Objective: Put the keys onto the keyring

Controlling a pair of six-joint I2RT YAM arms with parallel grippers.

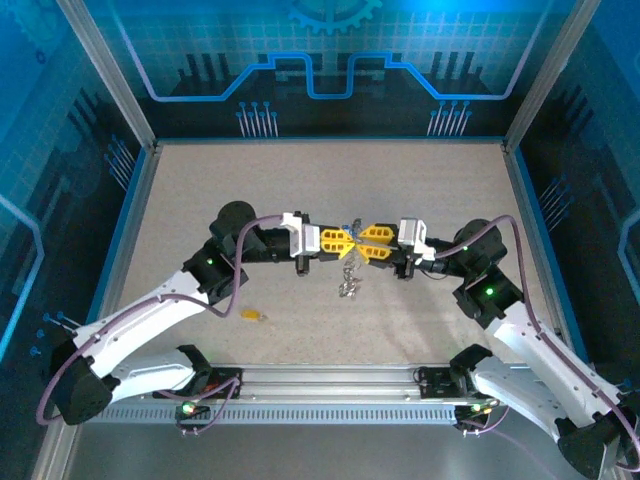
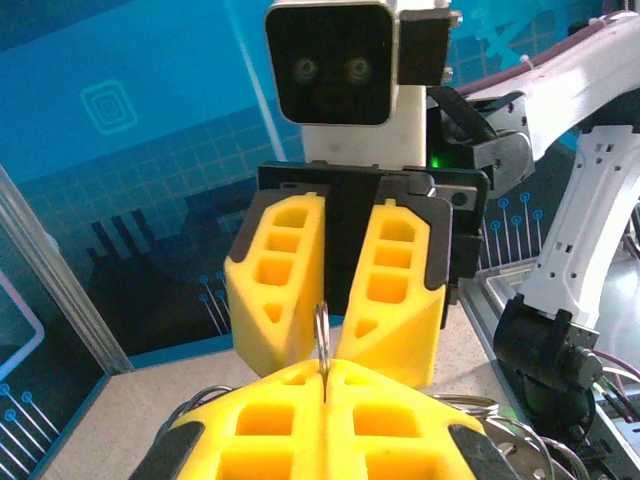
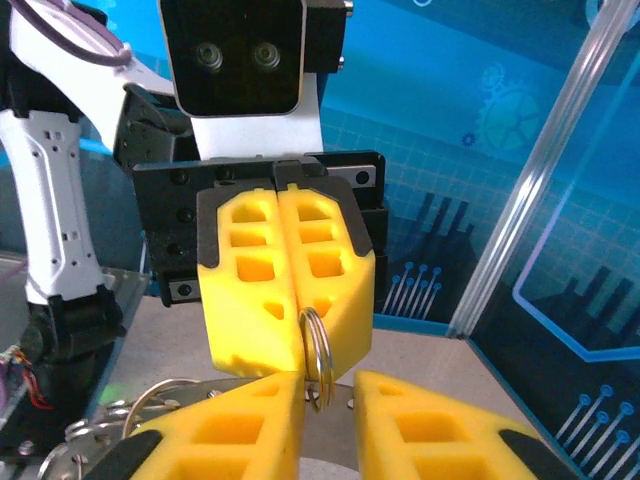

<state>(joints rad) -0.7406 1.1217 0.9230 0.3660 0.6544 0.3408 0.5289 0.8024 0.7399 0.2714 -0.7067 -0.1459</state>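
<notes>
Out over the middle of the worktop (image 1: 300,180) the two arms meet tip to tip, and the keyring (image 3: 315,345) sits right between them. The left gripper (image 1: 345,240) is clamped tight on the keyring, holding it edge-on so that it sticks out past the fingertips. The right gripper (image 1: 362,240) faces it with its fingers (image 3: 420,425) a little apart, one on each side of the keyring; whether they touch it I cannot tell. A tangle of silvery wire loops (image 1: 348,285) shows just below the keyring, towards the arm bases. A yellow-headed key (image 1: 252,316) lies flat on the worktop, well left of the keyring and nearer the bases.
</notes>
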